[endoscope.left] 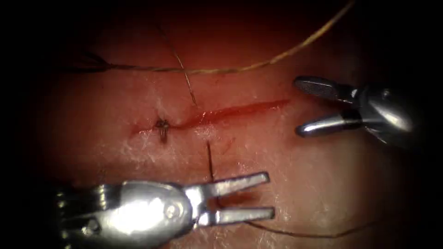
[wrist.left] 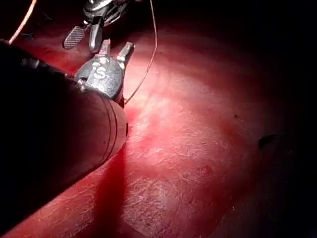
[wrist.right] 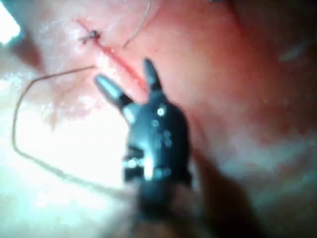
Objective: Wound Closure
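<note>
Two tools, both w/ jaws spread, holding nothing: left tool (endoscope.left: 243,196) below the cut (endoscope.left: 230,112) on the tissue (endoscope.left: 323,184), right tool (endoscope.left: 307,107) at cut's right end; thread (endoscope.left: 240,69) lies slack above, prob. limp, slippery; needle location can't tell.

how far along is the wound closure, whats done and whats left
Done: one knotted stitch sits near the left end of the cut. In hand: nothing; the left tool and right tool both have open jaws, with thread crossing the tissue between the left tool's jaws, ungripped. Left: the thread through both edges of the cut to the right of the stitch is not yet tied, and the cut further right lies unstitched. I can't make out the needle.
</note>
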Motion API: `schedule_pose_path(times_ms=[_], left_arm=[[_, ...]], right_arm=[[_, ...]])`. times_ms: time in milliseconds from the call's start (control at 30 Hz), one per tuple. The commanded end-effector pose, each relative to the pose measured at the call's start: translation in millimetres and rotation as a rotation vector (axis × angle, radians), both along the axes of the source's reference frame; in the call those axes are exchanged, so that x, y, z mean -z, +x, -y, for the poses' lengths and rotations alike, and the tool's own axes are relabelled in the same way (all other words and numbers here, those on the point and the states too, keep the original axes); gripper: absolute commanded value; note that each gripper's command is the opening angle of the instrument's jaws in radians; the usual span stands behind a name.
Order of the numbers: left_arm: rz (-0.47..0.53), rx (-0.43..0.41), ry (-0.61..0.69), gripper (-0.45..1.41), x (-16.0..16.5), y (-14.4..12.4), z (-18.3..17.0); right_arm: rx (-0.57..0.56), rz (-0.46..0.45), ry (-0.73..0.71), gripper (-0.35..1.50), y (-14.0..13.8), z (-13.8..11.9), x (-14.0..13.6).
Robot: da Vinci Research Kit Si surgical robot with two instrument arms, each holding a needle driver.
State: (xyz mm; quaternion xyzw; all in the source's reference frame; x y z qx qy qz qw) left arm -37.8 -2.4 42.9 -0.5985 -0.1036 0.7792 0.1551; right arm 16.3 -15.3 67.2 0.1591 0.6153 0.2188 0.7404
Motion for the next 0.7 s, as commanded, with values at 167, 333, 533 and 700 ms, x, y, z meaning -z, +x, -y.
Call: schedule_pose_path(times_ms=[167, 333, 533, 700], left_arm=[[-0.040, -0.041, 0.060, 1.11, 0.1, -5.0, 3.5], [-0.064, -0.032, 0.067, 1.16, -2.0, -7.2, 3.8], [-0.111, -0.010, 0.084, 1.18, -6.0, -10.3, 3.2], [-0.081, -0.006, 0.102, 0.42, -4.9, -12.1, 2.0]], right_arm=[[-0.028, 0.009, 0.000, 1.13, 1.4, -1.0, -1.3], [-0.035, 0.010, 0.002, 1.15, 3.5, -1.0, -1.3], [-0.033, 0.005, 0.004, 1.15, 5.1, -1.0, -1.4], [-0.033, 0.004, 0.003, 1.15, 5.0, -1.0, -1.4]])
